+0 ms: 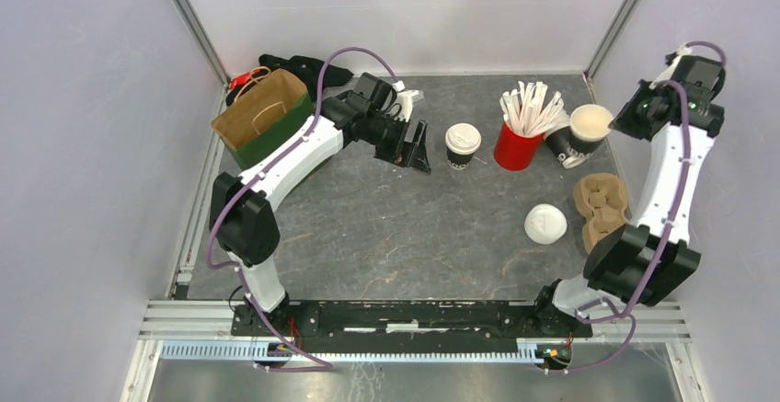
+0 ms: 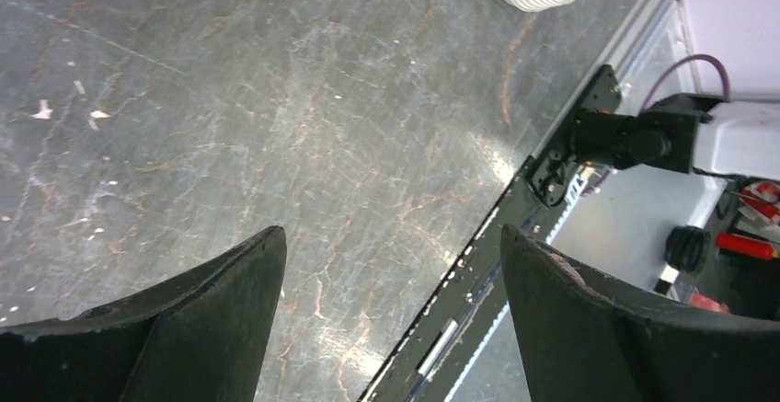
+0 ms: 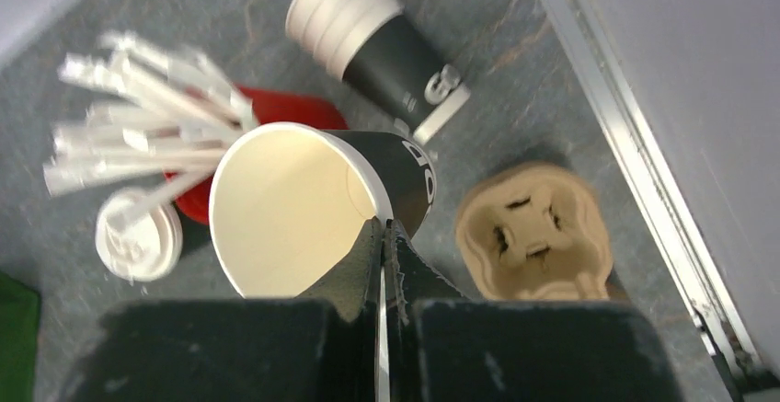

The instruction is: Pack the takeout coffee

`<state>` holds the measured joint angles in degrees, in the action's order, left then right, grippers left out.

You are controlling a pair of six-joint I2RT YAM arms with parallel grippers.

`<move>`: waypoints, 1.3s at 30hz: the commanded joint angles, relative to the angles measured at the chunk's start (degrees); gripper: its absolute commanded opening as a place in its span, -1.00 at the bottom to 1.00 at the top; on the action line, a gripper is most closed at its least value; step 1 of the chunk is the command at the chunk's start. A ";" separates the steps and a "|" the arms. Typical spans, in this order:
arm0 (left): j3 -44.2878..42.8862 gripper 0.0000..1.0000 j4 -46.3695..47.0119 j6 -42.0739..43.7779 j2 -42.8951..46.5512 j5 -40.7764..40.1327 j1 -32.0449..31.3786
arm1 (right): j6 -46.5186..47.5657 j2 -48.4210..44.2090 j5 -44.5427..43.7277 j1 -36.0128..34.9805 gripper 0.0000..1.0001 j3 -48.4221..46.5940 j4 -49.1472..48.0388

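Currently: your right claw pinches an unlidded cup by its rim; left claw spread, empty. Lidded coffee stands on the counter. Risk: rim slips, cup hits straws.

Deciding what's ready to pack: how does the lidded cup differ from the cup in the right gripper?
The lidded cup wears a white lid; the held cup is open, its cream inside showing. The lidded cup stands upright on the table, untouched; the held cup is tilted, its rim pinched in the right gripper. Both are small dark paper cups with pale markings.
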<state>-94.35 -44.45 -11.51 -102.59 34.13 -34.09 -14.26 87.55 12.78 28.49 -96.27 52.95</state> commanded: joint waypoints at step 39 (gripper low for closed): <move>10.03 0.84 5.26 -8.44 13.64 -5.57 3.76 | -1.33 -11.82 -23.16 -28.78 0.96 11.68 -11.33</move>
<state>-83.02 -38.04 -23.73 -89.08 28.56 -30.13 -11.46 72.60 -3.31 -3.27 -81.60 43.77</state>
